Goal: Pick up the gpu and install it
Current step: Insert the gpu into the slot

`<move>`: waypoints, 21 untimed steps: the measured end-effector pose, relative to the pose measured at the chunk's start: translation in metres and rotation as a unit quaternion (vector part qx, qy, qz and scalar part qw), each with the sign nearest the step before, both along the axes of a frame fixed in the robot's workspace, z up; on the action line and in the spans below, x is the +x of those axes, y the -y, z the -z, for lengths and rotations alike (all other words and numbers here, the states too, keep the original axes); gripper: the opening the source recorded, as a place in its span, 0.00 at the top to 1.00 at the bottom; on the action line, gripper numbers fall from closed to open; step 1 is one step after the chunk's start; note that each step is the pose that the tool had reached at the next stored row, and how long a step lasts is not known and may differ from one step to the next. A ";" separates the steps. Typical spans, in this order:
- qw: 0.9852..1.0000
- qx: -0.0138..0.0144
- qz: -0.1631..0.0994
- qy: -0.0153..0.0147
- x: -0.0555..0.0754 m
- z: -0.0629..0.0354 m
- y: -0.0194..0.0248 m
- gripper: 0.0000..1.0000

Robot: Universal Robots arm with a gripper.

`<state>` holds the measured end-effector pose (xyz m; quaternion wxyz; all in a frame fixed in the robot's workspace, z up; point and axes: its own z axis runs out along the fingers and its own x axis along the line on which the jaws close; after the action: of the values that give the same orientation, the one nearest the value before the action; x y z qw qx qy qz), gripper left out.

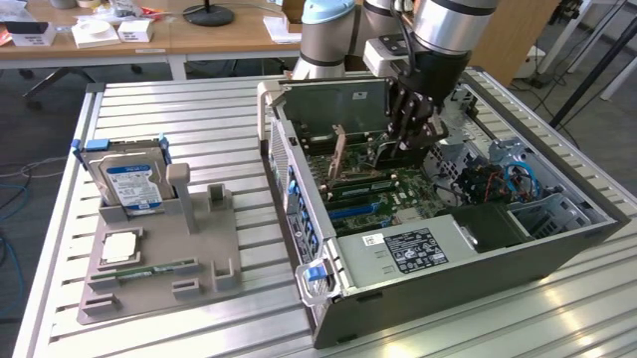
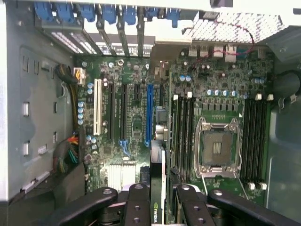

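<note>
**Desk:** What is the claw doing?

**Operator:** I am looking at the gripper through the wrist camera. Its two black fingers are standing about half closed and are pinching the gpu between them. The card is hanging edge-on, so I am seeing a thin dark strip with a green logo on it.

**Desk:** And where is that sitting?

**Operator:** It is hanging inside the open computer case, over the green motherboard. The card's edge is lining up near one end of the long blue slot. I cannot tell whether it is touching the board. The white slot is lying further off on one side and the bare processor socket on the other.

**Desk:** Anything around the case?

**Operator:** In the exterior view the arm is reaching down into the case from above. The case is lying on its side on the ribbed metal table. Toward the exterior view's left, a grey fixture is holding a hard drive upright, and a small green memory stick is lying flat in it.
</note>
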<state>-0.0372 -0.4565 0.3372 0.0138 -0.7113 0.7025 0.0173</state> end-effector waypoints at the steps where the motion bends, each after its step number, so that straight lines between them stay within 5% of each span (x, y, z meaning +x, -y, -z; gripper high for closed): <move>1: 1.000 0.000 0.000 0.000 -0.003 0.0000 0.0000 0.74; 9: 1.000 0.000 0.000 0.001 -0.010 0.0011 0.0001 0.74; 21: 1.000 0.000 0.000 0.001 -0.010 0.0162 0.0004 0.74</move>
<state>-0.0473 -0.4569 0.3211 0.0142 -0.7113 0.7026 0.0168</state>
